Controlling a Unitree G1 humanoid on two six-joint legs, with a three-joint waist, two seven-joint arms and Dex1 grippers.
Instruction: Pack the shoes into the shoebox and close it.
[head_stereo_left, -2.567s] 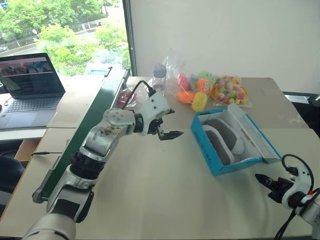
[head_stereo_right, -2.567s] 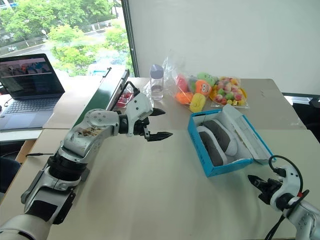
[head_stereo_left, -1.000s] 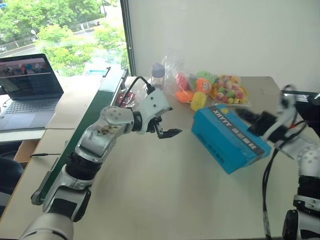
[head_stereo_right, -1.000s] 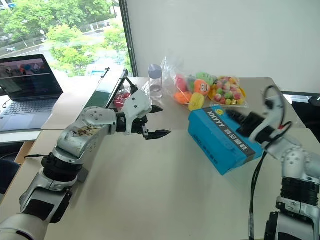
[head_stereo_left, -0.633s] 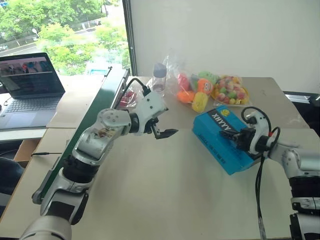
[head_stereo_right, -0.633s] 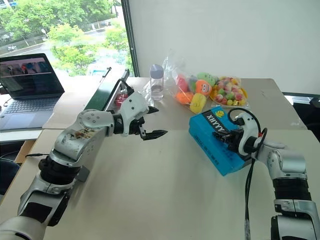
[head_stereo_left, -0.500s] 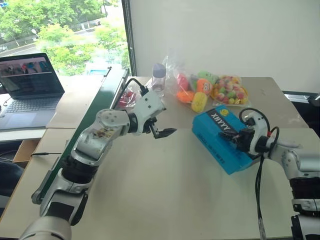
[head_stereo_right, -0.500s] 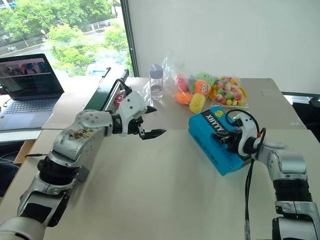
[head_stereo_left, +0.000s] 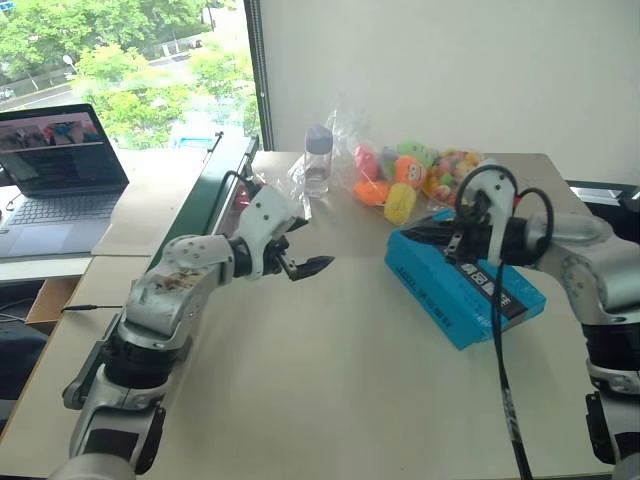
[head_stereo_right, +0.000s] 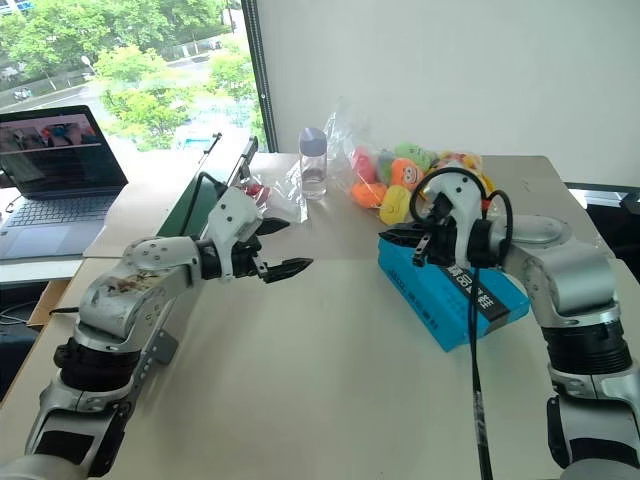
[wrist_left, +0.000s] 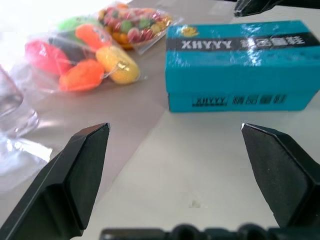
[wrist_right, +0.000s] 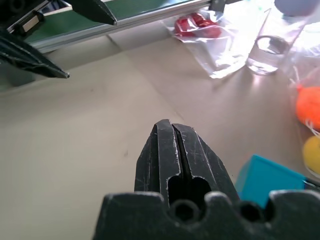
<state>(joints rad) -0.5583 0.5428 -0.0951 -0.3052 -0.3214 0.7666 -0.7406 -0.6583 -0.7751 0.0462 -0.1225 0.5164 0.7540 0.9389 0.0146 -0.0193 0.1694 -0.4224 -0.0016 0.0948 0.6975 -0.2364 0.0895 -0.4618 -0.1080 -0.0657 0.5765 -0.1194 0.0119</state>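
Observation:
The blue shoebox (head_stereo_left: 463, 288) lies on the table with its lid down, black label on top; it also shows in the left wrist view (wrist_left: 242, 64). The shoes are hidden inside it. My right gripper (head_stereo_left: 418, 233) is shut on nothing and hovers over the box's far left corner, pointing left; its closed fingers (wrist_right: 171, 145) show with a blue box corner (wrist_right: 265, 180) beneath. My left gripper (head_stereo_left: 303, 247) stands open above bare table, well to the left of the box and facing it, fingers (wrist_left: 75, 180) spread wide.
Bags of colourful plush toys (head_stereo_left: 405, 178) and a clear bottle (head_stereo_left: 317, 160) sit behind the box. A long green conveyor belt (head_stereo_left: 190, 225) runs along the table's left side. A laptop (head_stereo_left: 60, 165) stands on the far left table.
The box, open with the shoes showing at first, now has its lid shut. My right gripper has lifted off the lid and swung left. The left gripper has drifted left.

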